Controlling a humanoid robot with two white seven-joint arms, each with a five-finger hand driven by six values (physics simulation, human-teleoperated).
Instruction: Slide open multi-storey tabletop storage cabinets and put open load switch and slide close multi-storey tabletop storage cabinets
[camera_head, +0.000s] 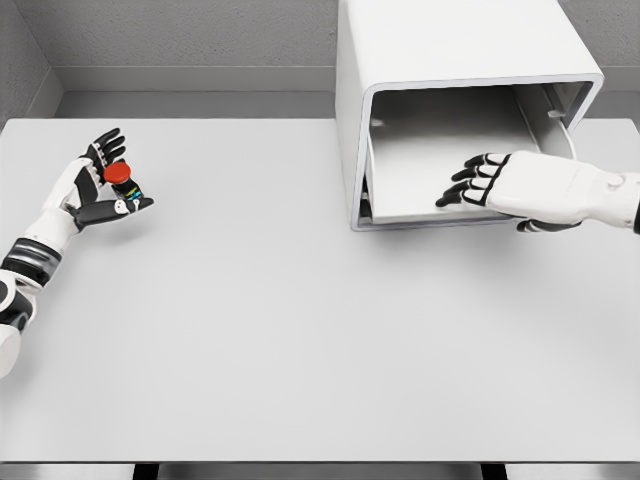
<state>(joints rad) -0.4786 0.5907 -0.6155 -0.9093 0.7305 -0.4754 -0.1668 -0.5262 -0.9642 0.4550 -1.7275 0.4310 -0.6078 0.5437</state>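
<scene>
Red-capped load switch (122, 180) with dark body stands on table by open left robot hand (100, 185); right robot hand (500, 183) released.

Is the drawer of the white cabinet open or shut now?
Open. The drawer shows its bare inside below the cabinet shell, and the right hand reaches over it.

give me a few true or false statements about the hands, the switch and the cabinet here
1. The left hand is open beside the red-topped switch. True.
2. The right hand holds the switch. False: it holds nothing and reaches, fingers spread, over the cabinet front.
3. The switch lies inside the cabinet. False: it is far left of it, on the table by the open left hand.
4. The cabinet stands at the table back right. True.
</scene>
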